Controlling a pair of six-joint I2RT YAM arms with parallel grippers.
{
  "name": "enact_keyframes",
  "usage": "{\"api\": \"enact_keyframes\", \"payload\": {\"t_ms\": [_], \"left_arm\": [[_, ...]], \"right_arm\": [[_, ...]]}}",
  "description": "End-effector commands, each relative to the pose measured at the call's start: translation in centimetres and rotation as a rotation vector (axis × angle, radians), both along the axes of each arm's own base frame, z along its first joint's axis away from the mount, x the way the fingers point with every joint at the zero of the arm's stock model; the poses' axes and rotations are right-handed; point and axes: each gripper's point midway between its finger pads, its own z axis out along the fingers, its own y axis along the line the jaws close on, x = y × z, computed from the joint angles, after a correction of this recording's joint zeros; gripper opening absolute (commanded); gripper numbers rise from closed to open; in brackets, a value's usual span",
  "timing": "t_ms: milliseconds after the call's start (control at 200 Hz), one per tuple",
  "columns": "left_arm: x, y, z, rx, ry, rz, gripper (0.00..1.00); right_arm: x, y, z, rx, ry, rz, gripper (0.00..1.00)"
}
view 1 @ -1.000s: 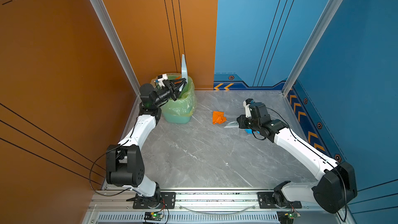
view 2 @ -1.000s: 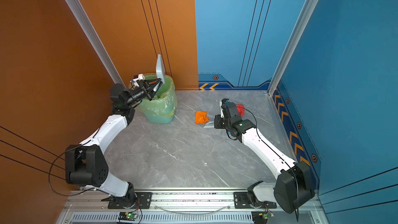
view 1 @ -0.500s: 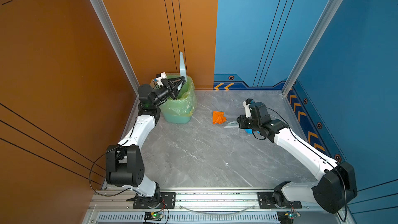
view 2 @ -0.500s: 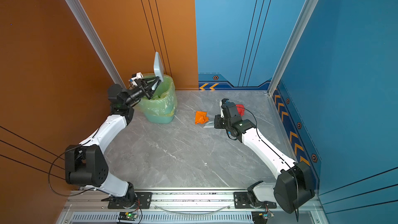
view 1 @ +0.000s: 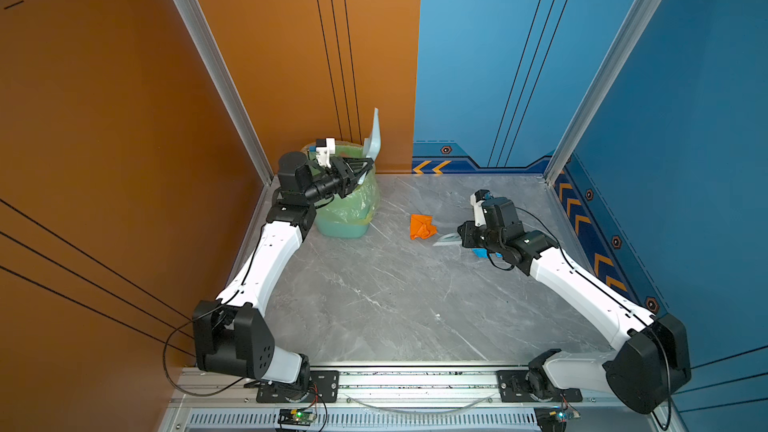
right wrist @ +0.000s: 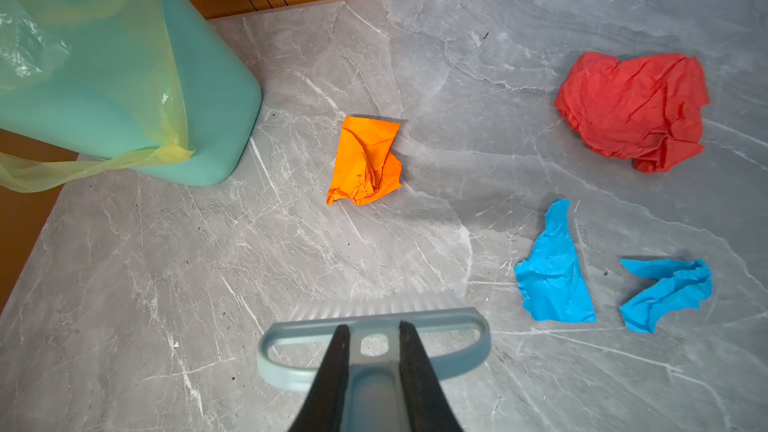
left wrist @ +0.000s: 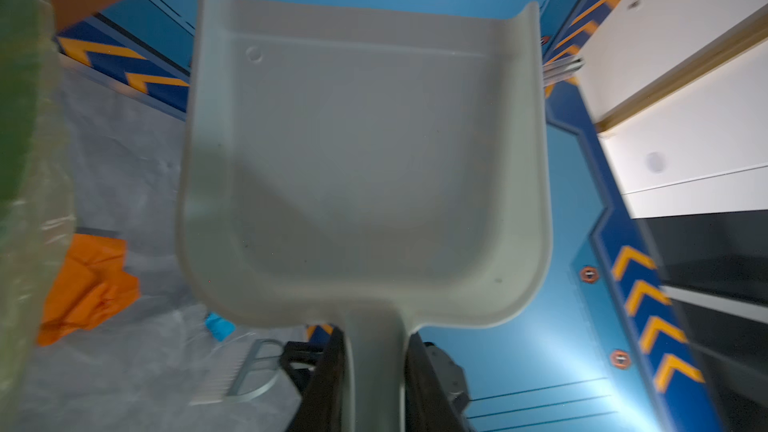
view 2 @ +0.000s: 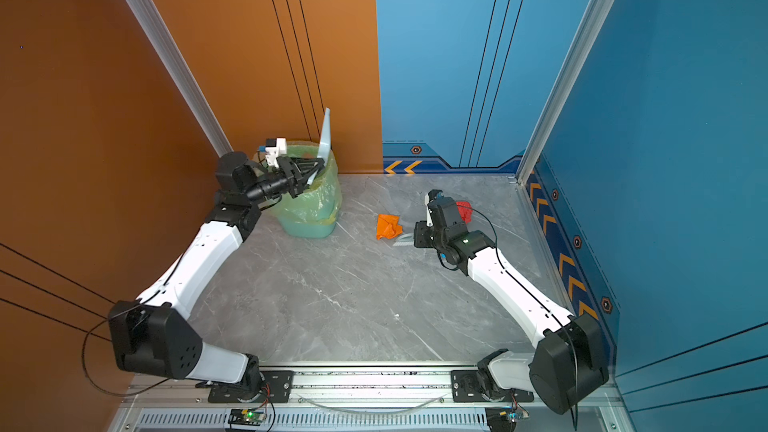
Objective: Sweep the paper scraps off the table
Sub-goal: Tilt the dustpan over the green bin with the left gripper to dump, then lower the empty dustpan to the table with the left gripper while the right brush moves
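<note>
Paper scraps (right wrist: 365, 160) lie on the grey counter (view 1: 374, 305) in four places, so the job looks only partly done: an orange wad (view 1: 422, 226) near the middle, a red wad (right wrist: 631, 110) further toward the back wall, and two bright blue pieces (right wrist: 555, 268) close beside each other near the brush (right wrist: 374, 351). All four sit well apart from the green bag-lined bin (view 1: 349, 209) in the far left corner. The bin may already hold some coloured paper, though its inside is too shadowed to be sure. The dustpan (left wrist: 365, 160) is bare, with nothing in its tray, so every loose scrap has yet to be swept up and tipped out. The left arm reaches forward to the bin with its forearm lifted, and the left claw (view 1: 357, 168) is pinched tight on the dustpan's handle, the tray standing nearly upright over the bin's rim. The right arm stretches low across the right half of the counter with its wrist bent down. The right claw (right wrist: 374, 328) is clamped on the brush handle, bristles held above the surface and pointed toward the orange wad, near it but not touching
</note>
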Motion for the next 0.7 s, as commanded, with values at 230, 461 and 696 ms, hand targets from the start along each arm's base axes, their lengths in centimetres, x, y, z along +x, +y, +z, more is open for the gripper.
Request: {"api": "enact_keyframes", "payload": {"t_ms": [230,461,696], "left_arm": [[-5.5,-0.9,-6.1,0.679,-0.159,0.110,0.00],[-7.3,-1.2,-10.8,0.925,-0.163,0.152,0.00],[-9.2,-2.0,-15.9,1.097,-0.123,0.128,0.00]], "right_arm": [[1.2,-1.3,3.5,-0.032,-0.094,-0.035,0.00],[2.7,-1.6,5.2,-0.027,-0.150,-0.060,0.00],[5.1,-1.6,6.9,-0.026,-0.211,-0.082,0.00]]}}
